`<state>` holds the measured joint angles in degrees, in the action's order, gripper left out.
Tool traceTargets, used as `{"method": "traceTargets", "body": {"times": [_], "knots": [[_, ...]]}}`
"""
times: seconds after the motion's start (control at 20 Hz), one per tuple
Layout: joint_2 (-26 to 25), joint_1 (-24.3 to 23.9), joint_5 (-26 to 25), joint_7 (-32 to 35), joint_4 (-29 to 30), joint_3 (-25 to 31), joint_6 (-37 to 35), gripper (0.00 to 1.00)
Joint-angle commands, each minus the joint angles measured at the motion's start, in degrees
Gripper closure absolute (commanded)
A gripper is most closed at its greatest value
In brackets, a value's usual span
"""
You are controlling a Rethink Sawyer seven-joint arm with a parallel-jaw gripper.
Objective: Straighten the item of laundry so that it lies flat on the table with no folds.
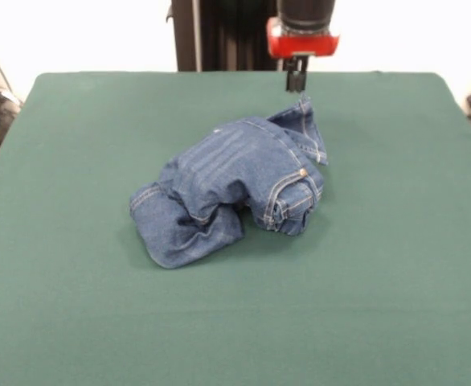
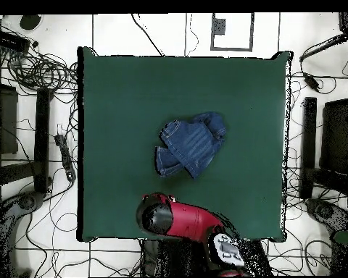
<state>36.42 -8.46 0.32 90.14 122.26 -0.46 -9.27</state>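
- Front view: the jeans lie in a bunched heap near the middle of the green bench.
- Front view: the cloth is folded over itself. One leg end curls under at the low left of the heap, and the hem makes a round lip there.
- Front view: a small brass button shows on the right side of the heap, next to thick rolled seams with tan thread.
- Front view: a flap of the jeans sticks up at the top right, and its paler inside shows.
- Front view: the end effector hangs from the red and black arm just above that raised flap. Its tips are thin and dark and sit close together, but I cannot tell if they are open or closed, or if they touch the cloth.
- Overhead view: the jeans sit near the middle of the bench, with green cloth showing all around them.
- Overhead view: the red arm reaches over the bottom edge of the bench, below the jeans. It hides the end effector here.
- Overhead view: cables lie on the tiled floor around the bench.
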Motion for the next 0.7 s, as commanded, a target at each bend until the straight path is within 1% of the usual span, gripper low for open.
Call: {"method": "traceTargets", "body": {"times": [0.05, 0.2, 0.35, 0.5, 0.7], "knots": [[6.73, 0.58, 1.05, 10.52, 6.94, 5.88, -4.24, 1.00], [7.63, -1.71, -0.89, 9.19, 9.97, 7.75, -0.94, 1.00], [8.45, -3.32, -2.34, 8.48, 12.15, 7.79, 0.88, 1.00], [8.40, -4.27, -3.50, 7.76, 12.58, 7.41, 1.54, 1.00], [7.11, -5.46, -5.05, 8.15, 13.48, 7.22, 3.42, 1.00]]}}
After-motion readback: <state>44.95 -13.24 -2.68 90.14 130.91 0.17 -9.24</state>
